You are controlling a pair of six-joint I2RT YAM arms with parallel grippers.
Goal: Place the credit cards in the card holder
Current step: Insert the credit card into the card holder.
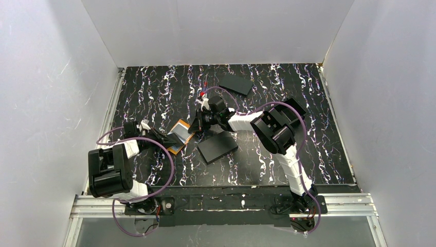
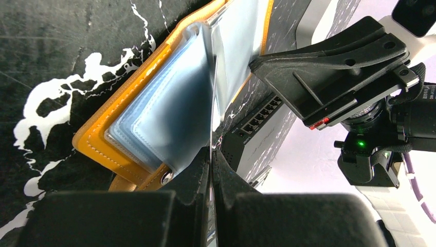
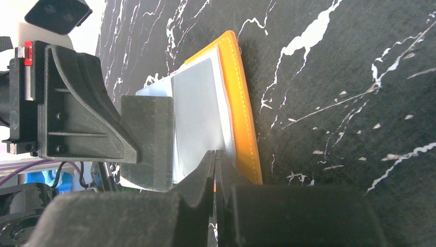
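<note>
Card holder (image 2: 97, 140) open | left hand (image 2: 211, 155) clamped on a dark card over it | right hand (image 3: 215, 157) closed, held thing indistinct

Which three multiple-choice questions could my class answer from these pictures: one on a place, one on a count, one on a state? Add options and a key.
1. Where does the card holder lie?
A) just left of the nearer black rectangle
B) at the far edge
C) off the table

2. How many flat black rectangles lie on the table?
A) one
B) two
C) four

3. How is the card holder?
A) folded and clasped
B) open
C) torn in two

Key:
1 A, the top view shows the orange case right beside that rectangle.
2 B, one lies near the middle and the farther black rectangle lies towards the back.
3 B, the left wrist view shows its pale blue sleeves spread out.
</note>
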